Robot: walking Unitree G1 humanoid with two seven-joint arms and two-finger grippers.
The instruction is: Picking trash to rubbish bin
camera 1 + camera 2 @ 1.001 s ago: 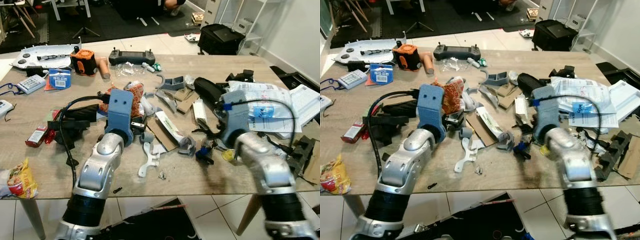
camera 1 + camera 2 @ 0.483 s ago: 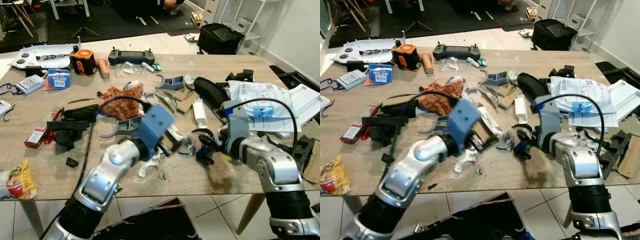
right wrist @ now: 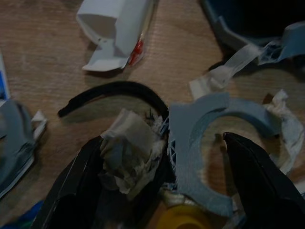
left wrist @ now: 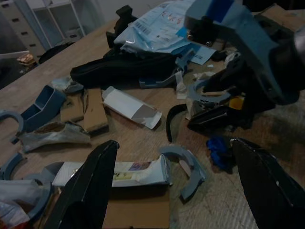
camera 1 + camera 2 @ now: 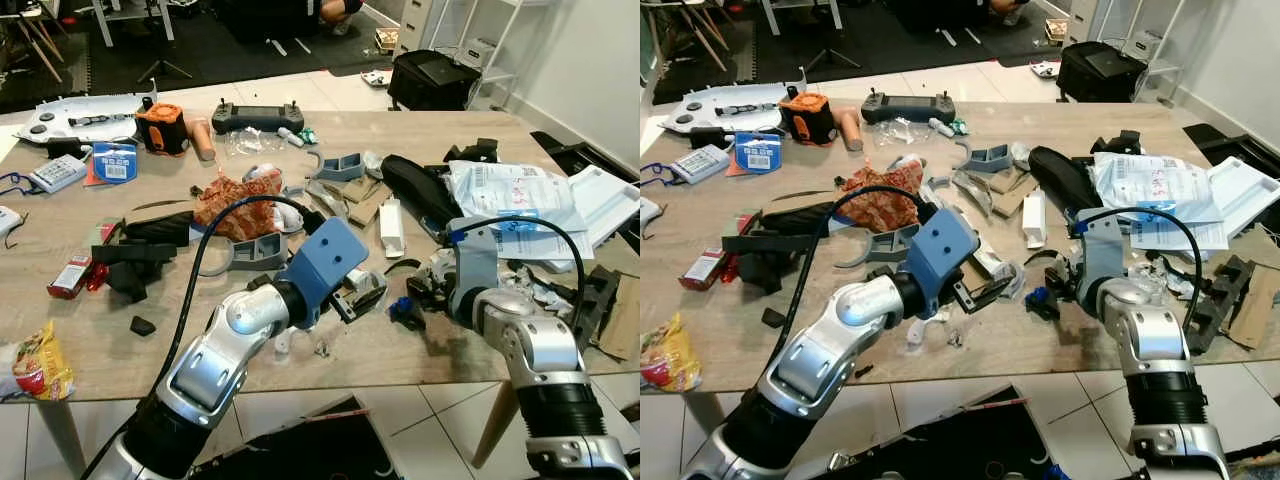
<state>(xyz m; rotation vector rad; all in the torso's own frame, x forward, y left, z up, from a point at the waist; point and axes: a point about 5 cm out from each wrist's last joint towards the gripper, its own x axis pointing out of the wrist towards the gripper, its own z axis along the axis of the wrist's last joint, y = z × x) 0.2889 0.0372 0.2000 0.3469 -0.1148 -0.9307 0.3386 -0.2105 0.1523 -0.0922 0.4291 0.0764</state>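
Counter (image 5: 60, 330) is a mess. Going left to right: one snack bag (image 5: 40, 362) at the near left edge, one red wrapper (image 5: 238, 203) mid-left, then the left gripper (image 5: 978, 292) with fingers spread over one flattened tube (image 4: 112, 172). Right gripper (image 3: 162, 191), fingers also apart, sits over one crumpled paper wad (image 3: 127, 148) and one grey ring piece (image 3: 214, 143).

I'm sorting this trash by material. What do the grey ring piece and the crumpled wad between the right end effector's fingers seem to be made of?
The grey ring piece looks like matte 3D-printed plastic: a lattice infill shows at its broken edge. The crumpled wad looks like soft tissue or paper, off-white, creased and frayed. The right end effector stands open around both.
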